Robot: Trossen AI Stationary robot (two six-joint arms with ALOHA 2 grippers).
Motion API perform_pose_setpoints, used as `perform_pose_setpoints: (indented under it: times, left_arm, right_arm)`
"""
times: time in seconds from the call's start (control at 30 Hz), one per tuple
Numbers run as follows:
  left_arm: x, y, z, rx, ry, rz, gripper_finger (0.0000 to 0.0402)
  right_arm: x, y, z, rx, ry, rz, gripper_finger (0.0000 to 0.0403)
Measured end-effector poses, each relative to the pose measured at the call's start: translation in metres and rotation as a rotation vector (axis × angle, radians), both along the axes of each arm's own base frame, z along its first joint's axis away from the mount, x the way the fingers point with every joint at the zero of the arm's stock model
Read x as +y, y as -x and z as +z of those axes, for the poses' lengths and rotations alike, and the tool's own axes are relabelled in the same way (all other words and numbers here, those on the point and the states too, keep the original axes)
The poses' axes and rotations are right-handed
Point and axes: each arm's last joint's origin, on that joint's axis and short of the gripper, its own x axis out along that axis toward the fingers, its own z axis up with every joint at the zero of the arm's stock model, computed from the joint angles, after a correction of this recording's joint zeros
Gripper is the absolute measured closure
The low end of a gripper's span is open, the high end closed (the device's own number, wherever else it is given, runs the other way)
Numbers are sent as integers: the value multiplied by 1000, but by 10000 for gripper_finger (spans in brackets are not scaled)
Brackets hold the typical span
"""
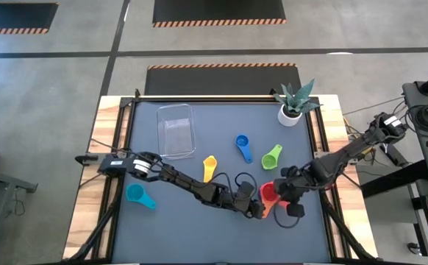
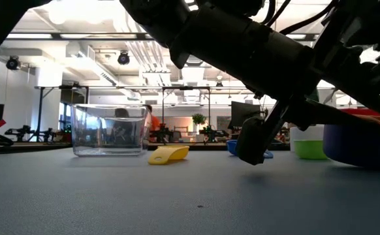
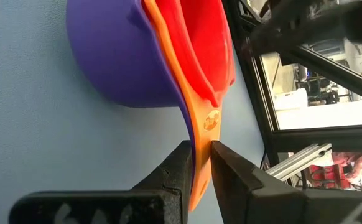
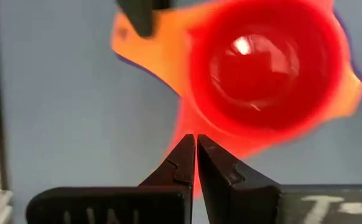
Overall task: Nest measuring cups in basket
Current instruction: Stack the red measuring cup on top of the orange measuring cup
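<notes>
Left pincer (image 3: 198,163): pinching the handles of the purple cup (image 3: 116,56) and orange cup (image 3: 201,118).
Right pincer (image 4: 195,155): pressed together over the red cup (image 4: 262,65).
Stack: well apart from the basket (image 1: 176,130).

Seven measuring cups (image 1: 211,168) (three of them stacked: purple, orange, red), one clear basket (image 1: 176,129), one potted plant (image 1: 293,104), two grippers.

Grey floor (image 1: 52,73) with hazard-striped mats (image 1: 218,10), ceiling lights (image 2: 79,13), distant desks (image 2: 177,136).
</notes>
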Motion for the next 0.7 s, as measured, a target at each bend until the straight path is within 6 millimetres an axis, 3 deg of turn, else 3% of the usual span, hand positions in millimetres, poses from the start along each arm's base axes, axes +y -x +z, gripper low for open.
perform_pose_setpoints:
  times: [0.23,0.43,0.7]
  left_arm:
    - [0,0,-1,11,-1,1,362]
    - [0,0,-1,10,-2,7,362]
    - [0,0,-1,11,-3,7,362]
  right_arm:
    - [-5,12,12,70,97,-4,394]
    - [-12,24,2,115,206,-31,394]
    - [10,20,-10,12,110,-3,394]
